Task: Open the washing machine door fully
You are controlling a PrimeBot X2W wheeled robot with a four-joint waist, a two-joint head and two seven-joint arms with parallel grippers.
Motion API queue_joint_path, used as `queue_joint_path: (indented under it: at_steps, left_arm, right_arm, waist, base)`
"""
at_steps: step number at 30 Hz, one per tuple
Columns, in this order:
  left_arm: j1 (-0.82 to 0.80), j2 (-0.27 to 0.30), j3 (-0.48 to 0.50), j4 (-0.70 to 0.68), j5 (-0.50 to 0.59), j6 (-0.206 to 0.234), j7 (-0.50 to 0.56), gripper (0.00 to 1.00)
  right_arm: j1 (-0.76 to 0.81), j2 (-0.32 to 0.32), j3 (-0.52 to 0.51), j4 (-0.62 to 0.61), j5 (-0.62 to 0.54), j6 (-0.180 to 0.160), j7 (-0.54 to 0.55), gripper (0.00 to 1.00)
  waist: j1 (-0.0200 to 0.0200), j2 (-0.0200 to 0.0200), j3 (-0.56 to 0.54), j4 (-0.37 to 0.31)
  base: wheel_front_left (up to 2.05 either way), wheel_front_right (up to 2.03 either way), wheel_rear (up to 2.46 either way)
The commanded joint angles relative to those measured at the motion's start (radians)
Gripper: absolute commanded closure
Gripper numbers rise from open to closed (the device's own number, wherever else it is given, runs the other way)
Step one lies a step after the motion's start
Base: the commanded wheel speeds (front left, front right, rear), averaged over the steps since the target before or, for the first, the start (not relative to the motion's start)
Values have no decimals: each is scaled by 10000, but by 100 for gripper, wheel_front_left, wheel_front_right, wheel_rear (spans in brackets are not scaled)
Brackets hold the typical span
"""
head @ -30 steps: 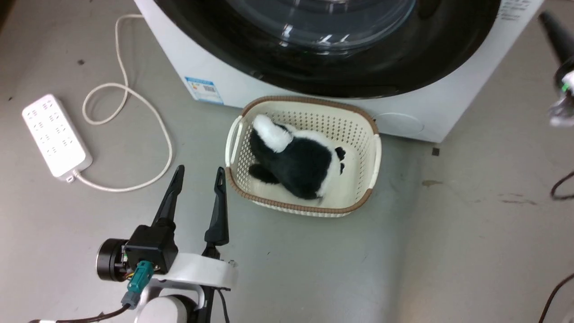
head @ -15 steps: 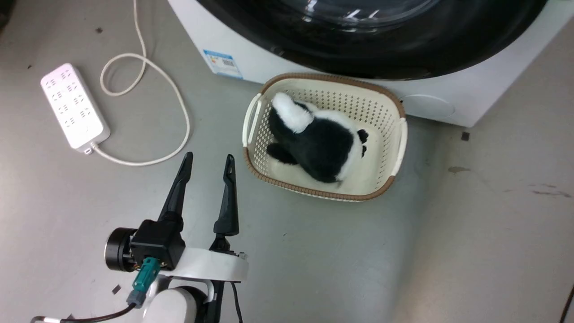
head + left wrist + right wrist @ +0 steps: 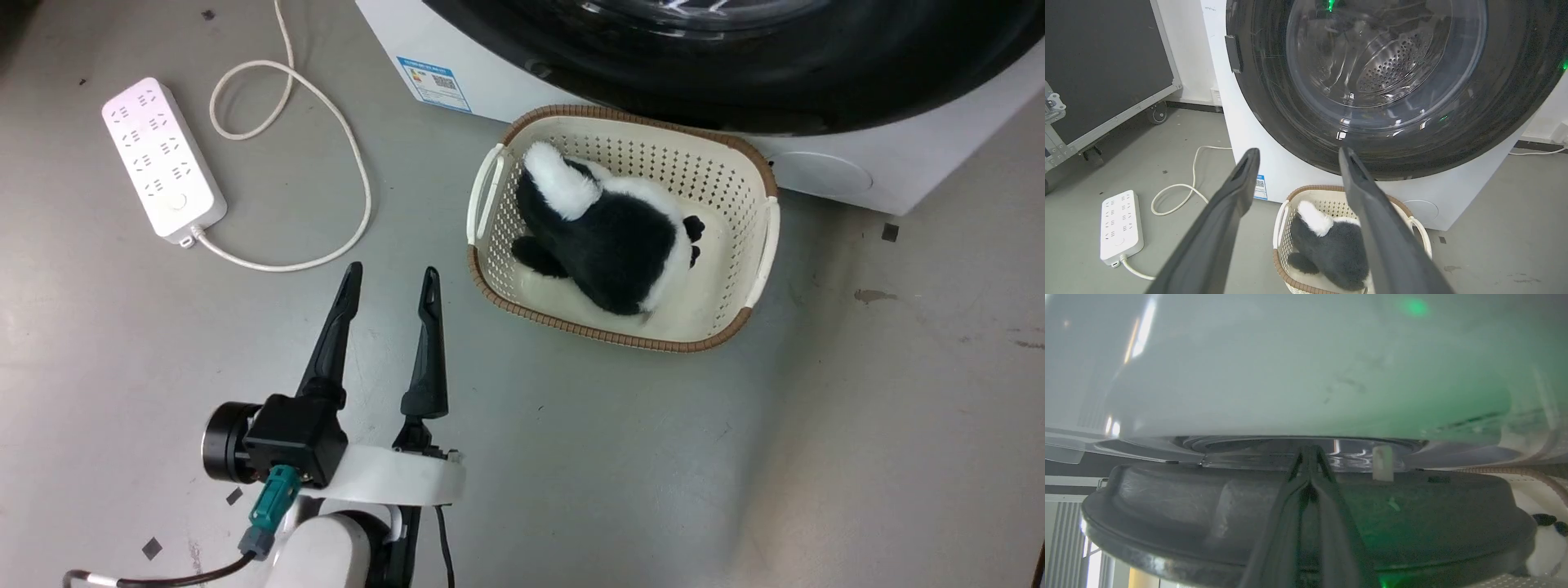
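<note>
- The large round glossy black-framed washing machine door, with its clear glass bowl centre, sits on the front of the white machine, on the far side of a cream plastic basket.
- It faces the near side, roughly upright; being round, it has no long axis.
- The right pincer, fingers together with nothing seen between them, points at what looks like a gap between door and white front: the step is probably easing the door out.
- The left pincer hangs apart over the floor.
- The next move calls for swinging the door wide about its hinge.
</note>
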Motion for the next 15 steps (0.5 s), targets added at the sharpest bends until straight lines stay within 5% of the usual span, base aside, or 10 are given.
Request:
queue_joint_path:
  at_steps: [1, 15]
  left_arm:
    - [-193, 12, -32, -34, -67, 73, -133, 0]
    - [565, 12, 101, 540, 110, -264, -134, 0]
  right_arm:
    - [-152, 80, -60, 299, 269, 10, 402, 100]
    - [3889, 1532, -47, -1697, 367, 10, 1326, 100]
  waist:
    - [-1, -1, -68, 28]
    - [-1, -1, -2072, -510]
  base:
    - [0, 0, 0]
    - [0, 0, 0]
